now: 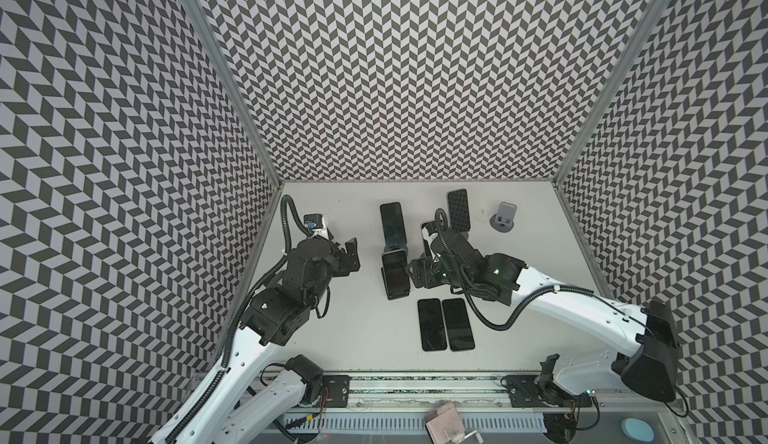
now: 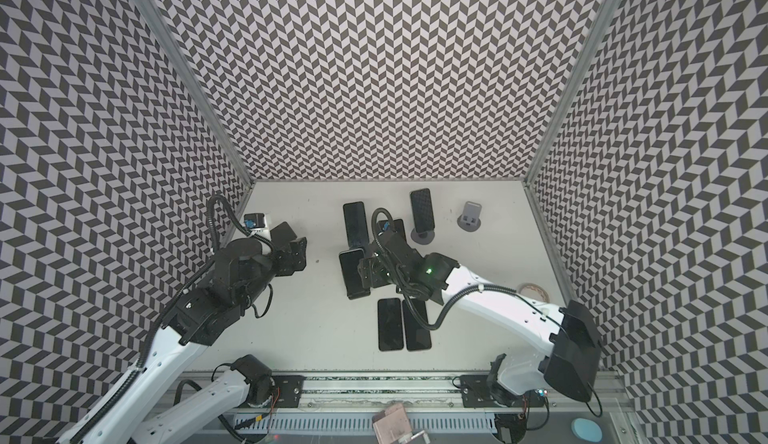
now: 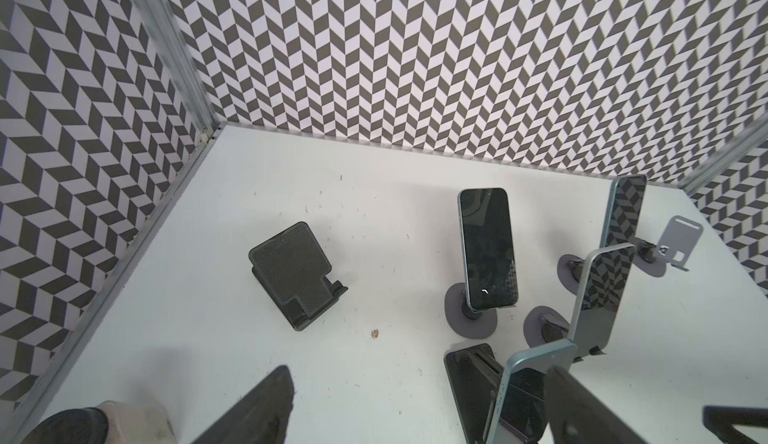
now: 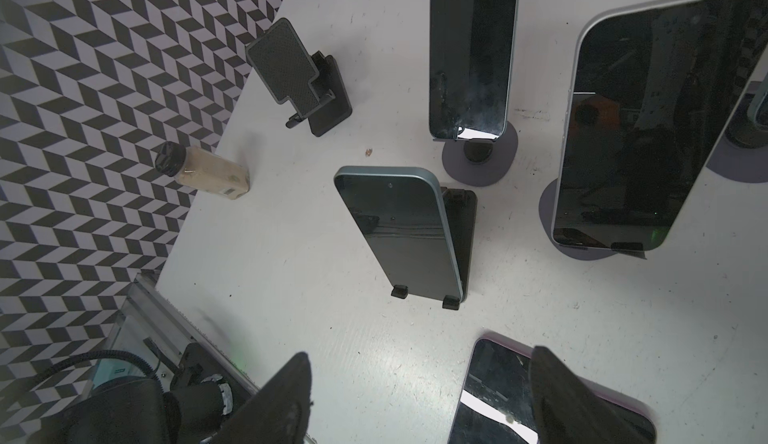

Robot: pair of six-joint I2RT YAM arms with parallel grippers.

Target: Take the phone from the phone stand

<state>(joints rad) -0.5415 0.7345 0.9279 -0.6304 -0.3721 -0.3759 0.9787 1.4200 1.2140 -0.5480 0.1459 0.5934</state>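
Phone (image 4: 399, 229) with a teal metal rim, leaning screen-up on a black folding stand (image 4: 463, 234) near the middle of the white table (image 1: 365, 338); judged to be the piece to lift, since both arms face it. Nearest the arm bases, a flat phone (image 1: 430, 324) and its neighbour (image 1: 457, 324) lie side by side on the table, off any stand. Next, the right gripper (image 4: 422, 352) hovers just beside the leaning phone, jaws parted and nothing between them. The left gripper (image 3: 419, 369), on the opposite side and a little apart, is likewise spread wide and empty. The phone's lower edge sits behind the small front lips (image 4: 451, 302) of its stand; whether they clip it or merely catch it is not clear from these views. Handling, as a judgement: a stiff, dense slab with slick glass faces and a breakable screen. The hold therefore belongs across the narrow width, pads on the two long metal edges in the upper half, clear of the lips, drawing up along the backrest. The stand looks light and may ride up with the phone. Farther back are an empty black stand (image 3: 297, 275), a dark-screened phone (image 3: 486, 250), a second phone (image 3: 602, 292) and a third phone (image 1: 457, 211), each phone upright on a round grey base. Farthest right stands an empty grey stand (image 1: 505, 215).
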